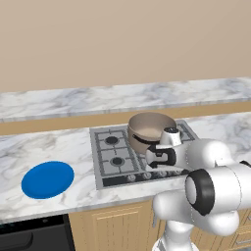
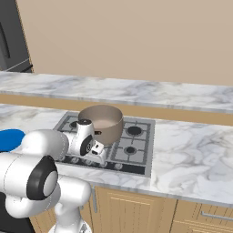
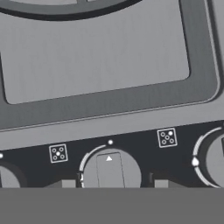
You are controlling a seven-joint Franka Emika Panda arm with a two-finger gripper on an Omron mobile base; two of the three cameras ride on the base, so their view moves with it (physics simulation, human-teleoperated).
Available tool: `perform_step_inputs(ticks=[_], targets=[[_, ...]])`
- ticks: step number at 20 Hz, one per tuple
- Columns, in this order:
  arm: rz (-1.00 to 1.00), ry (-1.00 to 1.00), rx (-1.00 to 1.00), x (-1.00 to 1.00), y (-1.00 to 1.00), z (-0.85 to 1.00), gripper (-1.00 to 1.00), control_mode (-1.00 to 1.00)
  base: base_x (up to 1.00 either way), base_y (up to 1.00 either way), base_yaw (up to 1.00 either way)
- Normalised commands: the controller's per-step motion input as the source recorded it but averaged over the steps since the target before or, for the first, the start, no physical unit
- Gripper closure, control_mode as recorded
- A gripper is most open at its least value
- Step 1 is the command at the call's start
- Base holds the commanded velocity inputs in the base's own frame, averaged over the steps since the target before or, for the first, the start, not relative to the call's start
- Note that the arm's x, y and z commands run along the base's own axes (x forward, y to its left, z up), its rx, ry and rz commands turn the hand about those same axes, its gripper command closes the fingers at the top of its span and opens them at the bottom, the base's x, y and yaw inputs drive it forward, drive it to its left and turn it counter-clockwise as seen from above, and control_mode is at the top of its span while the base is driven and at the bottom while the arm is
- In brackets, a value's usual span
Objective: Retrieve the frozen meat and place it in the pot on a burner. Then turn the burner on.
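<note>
The tan-brown pot (image 1: 149, 128) (image 2: 102, 119) stands on the stove's centre burner, its dark handle toward the front. What I see of its pale inside is bare, and the frozen meat is out of view. My gripper (image 1: 158, 170) (image 2: 97, 159) (image 3: 114, 183) hangs low over the stove's front control strip, just in front of the pot. In the hand view its fingertips (image 3: 68, 183) stand open on either side of a round grey knob (image 3: 111, 170). The knob's white pointer faces a dot above it.
The steel gas stove (image 1: 110, 166) (image 2: 139, 157) sits in a marble counter. More knobs (image 3: 216, 159) flank the centred one. A round blue plate (image 1: 47, 179) (image 2: 9, 138) lies on the counter left of the stove. A raised marble ledge runs behind.
</note>
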Motion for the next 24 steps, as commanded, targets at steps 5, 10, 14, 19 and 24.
perform_step_inputs(ticks=[5,10,14,19,24], targets=[[0.00,0.00,0.00,-0.01,0.00,-0.01,1.00,-1.00,0.00,0.00,0.00],[0.07,0.00,0.00,-0.10,0.02,-0.18,1.00,-1.00,0.00,0.00,0.00],[0.17,0.00,0.00,-0.13,0.00,-0.33,1.00,-1.00,0.00,0.00,0.00],[0.25,0.00,0.00,-0.12,0.00,-0.28,1.00,-1.00,0.00,0.00,0.00],[0.26,0.00,0.06,0.00,-0.12,-0.24,1.00,-1.00,0.00,0.00,0.00]])
